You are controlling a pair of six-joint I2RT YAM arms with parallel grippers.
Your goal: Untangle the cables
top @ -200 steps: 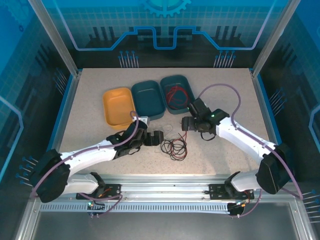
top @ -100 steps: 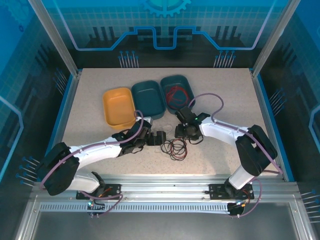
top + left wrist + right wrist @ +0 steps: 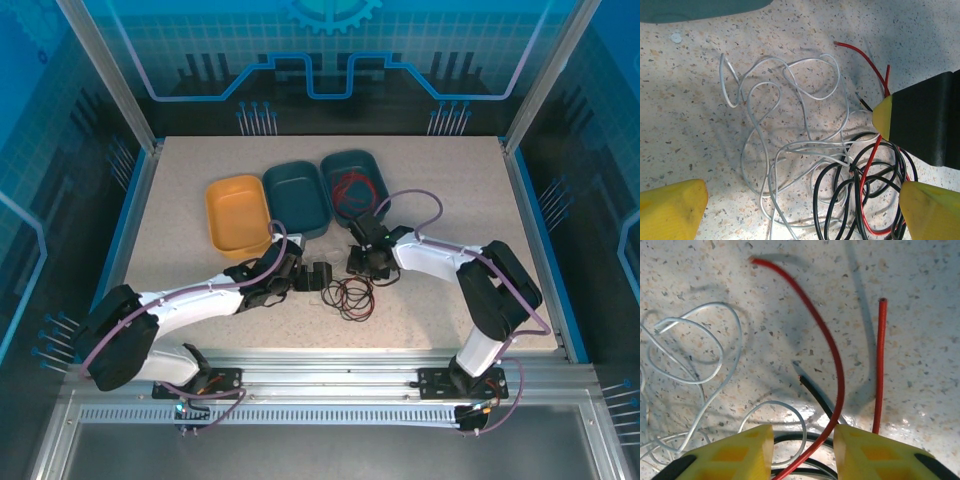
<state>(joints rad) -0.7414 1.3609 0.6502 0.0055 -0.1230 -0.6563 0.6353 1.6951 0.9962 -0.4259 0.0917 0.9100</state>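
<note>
**Item:** cable tangle (image 3: 350, 295), lying on the speckled table (image 3: 450, 190) toward its near edge, between the two grippers.

**Top view:** the left gripper (image 3: 318, 277) is sitting just left of the tangle. The right gripper (image 3: 362, 262) is pointing down at its far edge. The strands are reading only as dark and red loops.

**Left wrist view:** the strands are separating out.
- The white cable (image 3: 839, 80) is sprawling in loose loops on the left.
- The black cable (image 3: 815, 200) is coiling at lower right.
- The red cable (image 3: 865, 172) is crossing through the black coil.
- The left gripper (image 3: 800, 210) is holding its fingers spread wide, gripping nothing.
- A yellow-tipped finger (image 3: 920, 120) of the right gripper is intruding from the right, covering part of the red strand.

**Right wrist view:** the right gripper (image 3: 802, 455) is holding its fingers narrowly apart. The red cable (image 3: 841, 385) and the black cable (image 3: 816, 396) are running into the gap, neither one pinched. The white cable (image 3: 740, 335) is looping off to the left.

**Surroundings:** behind the tangle a yellow tray (image 3: 238, 215), a teal tray (image 3: 297, 198) and a second teal tray (image 3: 352, 162) are standing in a row. The last is holding a red coil (image 3: 352, 187).
</note>
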